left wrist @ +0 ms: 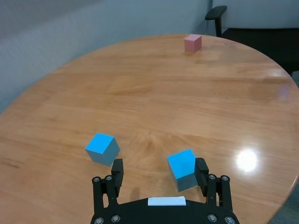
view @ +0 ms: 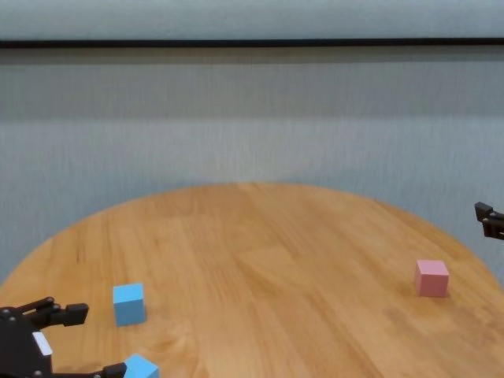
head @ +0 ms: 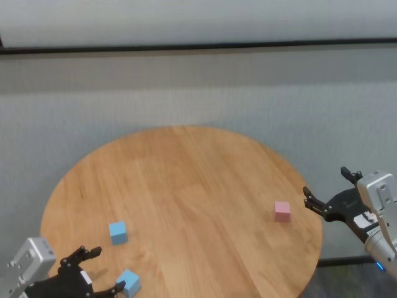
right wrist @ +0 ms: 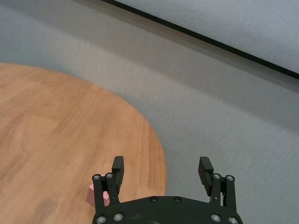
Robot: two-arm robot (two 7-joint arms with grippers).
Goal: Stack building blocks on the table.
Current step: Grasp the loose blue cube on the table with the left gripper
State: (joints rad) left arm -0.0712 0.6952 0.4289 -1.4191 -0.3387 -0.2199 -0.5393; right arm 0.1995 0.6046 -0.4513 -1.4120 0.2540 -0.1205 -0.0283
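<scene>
Setting: a pale grey wall with a dark horizontal strip, grey floor below, and in front of it a large round table (head: 186,180) with a light honey-brown wooden plank top. Contents, three small plain matte cubes, all resting singly on the wood, none stacked. Item one: a light blue cube (head: 118,232) on the robot's left part of the top, standing free. Item two: a second light blue cube (head: 129,282) nearer the front edge, lying just beyond the fingers of the left gripper (head: 99,270), close against one finger; contact could not be settled. Item three: a pale pink cube (head: 282,211) well apart from the blue pair, on the right part of the top near the rim. Left gripper: low over the near left edge, jaws spread wide, gripping nothing. Right gripper (head: 327,189): beyond the right rim, just outside the pink cube, jaws likewise spread wide and empty. Progress, as judged: no stacking step completed; the left arm appeared set to take the nearer blue cube; every lift and placement remained outstanding.
</scene>
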